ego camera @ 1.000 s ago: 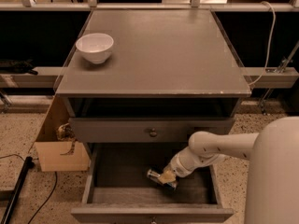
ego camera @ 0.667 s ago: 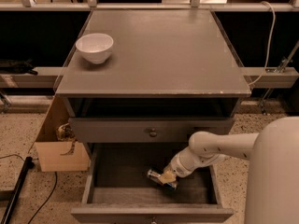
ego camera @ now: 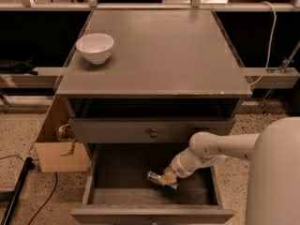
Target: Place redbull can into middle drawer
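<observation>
The middle drawer (ego camera: 101,172) of the grey cabinet is pulled open at the bottom of the view. The redbull can (ego camera: 155,177) lies on its side inside the drawer, right of centre, its silver end pointing left. My gripper (ego camera: 168,181) reaches down into the drawer from the right and sits around the can's right part, low near the drawer floor. The white arm (ego camera: 215,149) hides the drawer's right rear corner. The like grey drawer above (ego camera: 152,131) is closed.
A white bowl (ego camera: 94,47) stands on the cabinet top at the back left. A cardboard box (ego camera: 58,146) sits on the floor left of the cabinet, with a black cable (ego camera: 18,191) beside it. My white body (ego camera: 276,177) fills the lower right.
</observation>
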